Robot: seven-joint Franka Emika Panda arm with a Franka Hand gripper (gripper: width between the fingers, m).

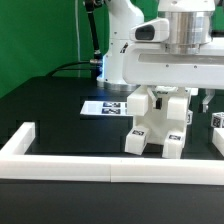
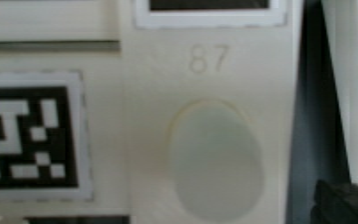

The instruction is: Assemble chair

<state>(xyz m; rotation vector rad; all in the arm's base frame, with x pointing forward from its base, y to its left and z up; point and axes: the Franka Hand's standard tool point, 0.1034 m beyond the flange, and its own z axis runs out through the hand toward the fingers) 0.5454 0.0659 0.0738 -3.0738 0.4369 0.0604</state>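
Seemingly the chunky white plastic toy chair (image 1: 155,128) stands largely built on the black table (image 1: 50,100); what remains is unclear; the jaws are apart.

The chair (image 1: 157,125) is set on the table (image 1: 50,112) just behind the rail (image 1: 60,166) that is laid along the near edge and up the exterior view's left edge. The marker board (image 1: 103,106) is laid behind the chair, towards the exterior view's left, nearer the far edge
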